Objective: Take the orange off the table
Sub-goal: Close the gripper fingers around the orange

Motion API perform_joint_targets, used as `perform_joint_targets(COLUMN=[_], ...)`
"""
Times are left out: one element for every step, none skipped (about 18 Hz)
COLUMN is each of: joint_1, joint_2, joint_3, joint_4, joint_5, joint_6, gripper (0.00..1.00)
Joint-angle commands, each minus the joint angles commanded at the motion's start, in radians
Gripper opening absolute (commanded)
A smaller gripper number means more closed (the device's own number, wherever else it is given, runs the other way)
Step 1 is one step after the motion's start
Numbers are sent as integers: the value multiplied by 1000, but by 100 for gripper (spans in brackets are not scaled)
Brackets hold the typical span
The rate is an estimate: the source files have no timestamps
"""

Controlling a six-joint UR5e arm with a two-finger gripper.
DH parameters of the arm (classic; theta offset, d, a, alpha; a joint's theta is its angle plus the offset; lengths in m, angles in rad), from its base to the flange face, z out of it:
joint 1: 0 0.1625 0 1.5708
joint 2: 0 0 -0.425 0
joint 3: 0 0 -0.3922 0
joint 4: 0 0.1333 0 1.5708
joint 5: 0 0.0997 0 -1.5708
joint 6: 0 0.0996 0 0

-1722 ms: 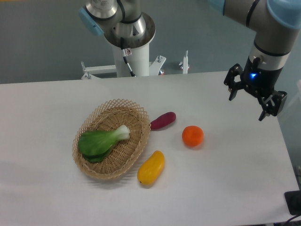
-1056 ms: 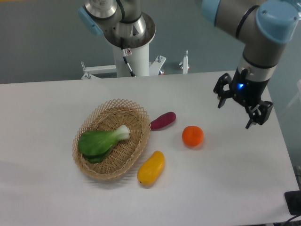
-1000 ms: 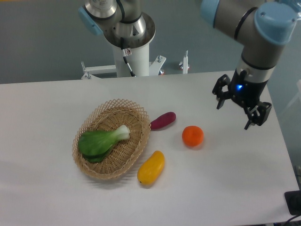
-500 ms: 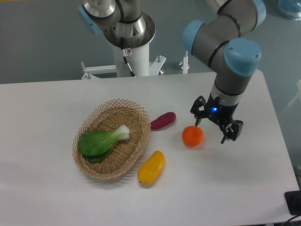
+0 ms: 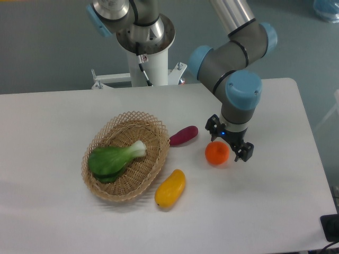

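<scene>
Nearest the camera, a yellow-orange fruit (image 5: pixel 170 188) lies on the table (image 5: pixel 275 201) beside the wicker basket (image 5: pixel 126 156) holding leafy greens (image 5: pixel 113 159). Then the orange (image 5: pixel 216 153), resting on the tabletop, with the gripper (image 5: pixel 229 139) spread wide right over it, one finger just above-left, the other at its right edge. Behind, a purple vegetable (image 5: pixel 183 135).

Behind the white worktop's far edge the floor (image 5: pixel 47 47) is a plain grey-blue, evenly lit with no hard shadows. A white metal frame (image 5: pixel 159 78) with small upright brackets sits just beyond that far edge. A dark object (image 5: pixel 330 227) pokes in past the worktop's near right corner; I cannot tell what it is.
</scene>
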Motion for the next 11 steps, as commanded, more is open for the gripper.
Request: perform_joint_targets(joint_1=[0, 0, 0, 0, 0, 0, 0, 0, 0, 0, 2], joint_2=[2, 0, -3, -9, -12, -14, -27, -28, -43, -44, -44], joint_3=[-18, -22, -25, -26, -29, -28, -26, -25, -16, -17, -20], joint_4=[9, 26, 32, 35, 43, 57, 76, 78, 92, 94, 94], joint_5=[-9, -12, -12, -12, -12, -12, -9, -9, -6, -5, -5], joint_6=[0, 0, 0, 0, -2, 0, 2, 2, 2, 3, 3], gripper=[100, 100, 100, 100, 100, 100, 100, 100, 100, 100, 100])
